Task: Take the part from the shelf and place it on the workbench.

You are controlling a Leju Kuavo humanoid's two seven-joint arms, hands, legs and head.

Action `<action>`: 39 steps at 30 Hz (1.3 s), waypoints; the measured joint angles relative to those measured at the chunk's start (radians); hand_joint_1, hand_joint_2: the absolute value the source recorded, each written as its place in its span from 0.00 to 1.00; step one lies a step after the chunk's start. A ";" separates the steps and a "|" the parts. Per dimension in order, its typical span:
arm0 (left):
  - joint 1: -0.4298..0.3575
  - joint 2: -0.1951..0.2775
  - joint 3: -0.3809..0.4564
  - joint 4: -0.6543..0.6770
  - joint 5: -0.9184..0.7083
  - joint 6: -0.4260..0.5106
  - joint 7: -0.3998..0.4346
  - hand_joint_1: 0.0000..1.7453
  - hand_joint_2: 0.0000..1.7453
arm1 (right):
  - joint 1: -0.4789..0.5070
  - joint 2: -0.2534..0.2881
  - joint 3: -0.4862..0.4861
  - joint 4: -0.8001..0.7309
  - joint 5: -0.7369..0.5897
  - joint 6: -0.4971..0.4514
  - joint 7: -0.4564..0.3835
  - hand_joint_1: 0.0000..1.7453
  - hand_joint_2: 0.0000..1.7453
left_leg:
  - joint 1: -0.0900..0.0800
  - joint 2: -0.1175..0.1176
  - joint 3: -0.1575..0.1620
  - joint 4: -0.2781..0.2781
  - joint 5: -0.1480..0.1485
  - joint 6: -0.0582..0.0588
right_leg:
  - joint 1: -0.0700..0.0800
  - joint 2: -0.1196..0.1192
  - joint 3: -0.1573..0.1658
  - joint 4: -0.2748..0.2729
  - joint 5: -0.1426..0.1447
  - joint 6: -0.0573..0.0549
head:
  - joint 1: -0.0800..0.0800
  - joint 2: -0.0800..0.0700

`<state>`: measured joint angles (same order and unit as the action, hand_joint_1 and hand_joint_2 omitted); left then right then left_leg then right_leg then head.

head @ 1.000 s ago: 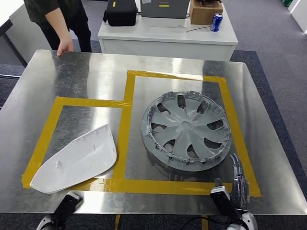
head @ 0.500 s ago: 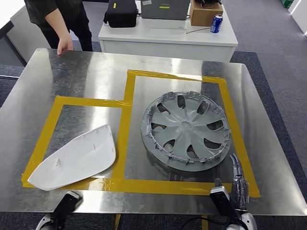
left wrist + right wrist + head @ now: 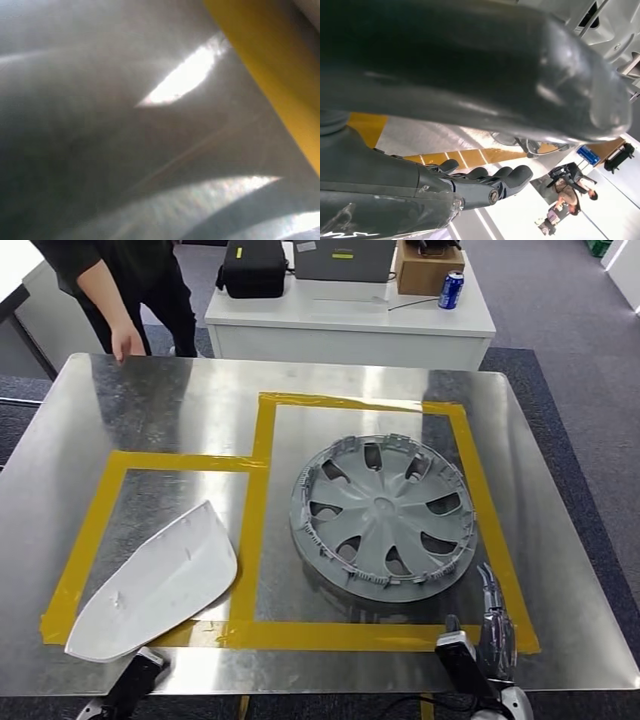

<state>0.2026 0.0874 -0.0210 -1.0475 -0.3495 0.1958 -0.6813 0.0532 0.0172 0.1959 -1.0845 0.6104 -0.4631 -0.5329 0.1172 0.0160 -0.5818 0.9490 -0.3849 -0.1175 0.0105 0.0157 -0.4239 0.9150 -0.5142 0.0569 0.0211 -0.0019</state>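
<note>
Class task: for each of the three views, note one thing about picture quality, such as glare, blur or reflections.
Head view: sharp; the metal workbench shows patchy glare. Left wrist view: blurred, with a bright glare streak beside the yellow tape. Right wrist view: the right hand looms close and soft-edged; the tabletop mirrors the room.

Hubcap (image 3: 383, 515) and white part (image 3: 155, 583) lie on workbench (image 3: 189, 410)

Grey hubcap (image 3: 383, 517) lies flat (inner side up) on the workbench (image 3: 189, 410).
</note>
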 joint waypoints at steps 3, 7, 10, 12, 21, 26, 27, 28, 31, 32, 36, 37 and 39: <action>0.007 0.000 0.000 0.000 -0.002 0.000 0.000 0.00 0.00 | 0.001 0.000 0.001 0.000 -0.001 0.000 0.002 0.00 0.00 | 0.000 0.000 0.000 0.000 0.000 0.000 | 0.000 0.000 0.000 0.000 0.000 0.000 | 0.000 0.000; 0.011 -0.017 -0.003 -0.002 -0.043 0.003 0.023 0.00 0.00 | 0.011 -0.009 -0.013 -0.001 -0.021 0.017 -0.016 0.00 0.00 | 0.001 -0.005 0.000 0.000 0.001 0.001 | 0.000 -0.006 0.003 -0.004 0.000 0.000 | -0.001 0.000; 0.014 -0.037 -0.004 -0.015 -0.069 0.006 0.044 0.00 0.00 | 0.019 -0.021 -0.035 -0.002 -0.027 0.031 -0.037 0.00 0.00 | 0.000 -0.013 0.000 0.000 0.001 0.001 | 0.000 -0.015 0.010 -0.009 -0.001 0.000 | 0.000 0.000; 0.016 -0.042 -0.003 -0.022 -0.073 0.004 0.048 0.00 0.00 | 0.020 -0.023 -0.043 -0.002 -0.016 0.034 -0.039 0.00 0.00 | 0.000 -0.014 0.000 0.000 0.001 0.001 | -0.001 -0.016 0.012 -0.010 -0.001 0.000 | 0.000 0.000; 0.026 -0.060 0.031 -0.034 -0.100 -0.019 0.030 0.00 0.00 | 0.020 -0.017 -0.051 -0.003 0.013 0.034 -0.033 0.00 0.00 | 0.000 -0.014 0.000 0.000 0.001 0.002 | -0.001 -0.016 0.012 -0.011 0.001 0.001 | 0.000 0.000; 0.024 -0.076 0.035 -0.044 -0.128 -0.021 0.030 0.00 0.00 | 0.021 -0.017 -0.077 -0.003 0.002 0.044 -0.048 0.00 0.00 | -0.001 -0.014 0.000 0.000 0.002 0.002 | -0.001 -0.017 0.013 -0.011 0.001 0.001 | 0.000 0.000; 0.023 -0.077 0.036 -0.045 -0.129 -0.020 0.030 0.00 0.00 | 0.022 -0.017 -0.081 -0.003 0.004 0.047 -0.051 0.00 0.00 | -0.001 -0.015 0.000 0.000 0.002 0.002 | -0.001 -0.017 0.013 -0.011 0.001 0.001 | 0.000 0.000; 0.023 -0.078 0.037 -0.047 -0.129 -0.020 0.030 0.00 0.00 | 0.021 -0.017 -0.084 -0.003 0.008 0.051 -0.053 0.00 0.00 | -0.001 -0.015 0.000 0.000 0.002 0.002 | -0.001 -0.017 0.013 -0.011 0.001 0.001 | 0.000 0.000; 0.024 -0.079 0.047 -0.049 -0.122 -0.025 0.024 0.00 0.00 | 0.020 -0.014 -0.084 -0.004 0.020 0.054 -0.051 0.00 0.00 | -0.001 -0.015 0.000 0.000 0.002 0.003 | -0.001 -0.017 0.014 -0.011 0.001 0.001 | 0.000 0.000; 0.025 -0.079 0.051 -0.050 -0.120 -0.028 0.021 0.00 0.00 | 0.019 -0.012 -0.084 -0.004 0.023 0.054 -0.049 0.00 0.00 | 0.000 -0.015 0.000 0.000 0.002 0.003 | -0.001 -0.016 0.013 -0.011 0.001 0.001 | 0.000 0.000; 0.033 -0.080 0.069 -0.050 -0.113 -0.043 0.015 0.00 0.00 | 0.019 -0.003 -0.081 -0.005 0.029 0.053 -0.044 0.00 0.00 | 0.001 -0.014 0.001 0.000 0.002 0.002 | 0.000 -0.015 0.013 -0.011 0.001 0.001 | 0.000 0.000; 0.035 -0.080 0.073 -0.050 -0.110 -0.046 0.015 0.00 0.00 | 0.019 -0.001 -0.080 -0.005 0.028 0.052 -0.043 0.00 0.00 | 0.001 -0.014 0.001 0.000 0.002 0.002 | 0.001 -0.014 0.013 -0.011 0.001 0.001 | 0.000 0.000; 0.039 -0.081 0.079 -0.050 -0.105 -0.050 0.015 0.00 0.00 | 0.018 0.001 -0.078 -0.005 0.026 0.052 -0.040 0.00 0.00 | 0.002 -0.013 0.001 0.000 0.001 0.002 | 0.001 -0.013 0.012 -0.011 0.001 0.001 | 0.000 0.000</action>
<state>0.2411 0.0065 0.0580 -1.0978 -0.4547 0.1455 -0.6664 0.0717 0.0185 0.1178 -1.0899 0.6363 -0.4112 -0.5731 0.1194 0.0028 -0.5811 0.9492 -0.3835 -0.1153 0.0118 0.0024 -0.4119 0.9037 -0.5133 0.0580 0.0210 -0.0019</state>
